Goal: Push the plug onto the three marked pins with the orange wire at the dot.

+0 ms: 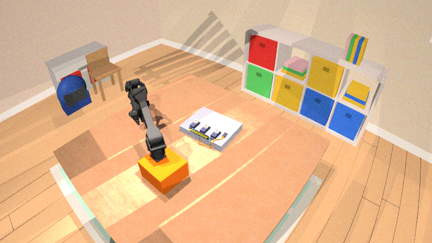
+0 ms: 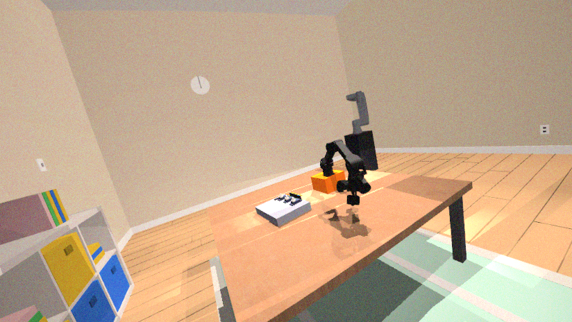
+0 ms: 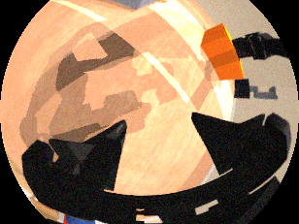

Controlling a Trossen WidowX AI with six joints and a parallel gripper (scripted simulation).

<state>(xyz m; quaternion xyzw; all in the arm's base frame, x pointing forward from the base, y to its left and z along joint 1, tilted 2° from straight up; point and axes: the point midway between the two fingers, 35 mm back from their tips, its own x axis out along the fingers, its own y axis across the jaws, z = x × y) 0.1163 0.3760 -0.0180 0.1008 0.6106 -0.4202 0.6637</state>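
Note:
The pale holder [image 1: 225, 122] [image 2: 268, 208] lies on the table; its edge [image 3: 130, 3] shows at the top of the wrist view. Three dark servos stand on it, one in the middle [image 1: 205, 129]. A black and yellow pin row [image 1: 198, 133] [image 2: 295, 196] runs along its near edge. Single pins and the marked band's dot are too small to tell. An orange lead [image 1: 205, 145] loops over that edge to a small dark block, seemingly the plug [image 1: 225, 134], at the holder's right. My gripper [image 2: 352, 200] [image 3: 159, 119] is open and empty, above the table and off to the holder's side.
The arm stands on an orange block [image 1: 163, 168] [image 2: 327, 184] [image 3: 221, 53] near the holder. The arm's shadow falls on the table [image 1: 241, 184] [image 2: 275, 255]. A shelf with coloured bins [image 1: 317, 102] stands beyond the table.

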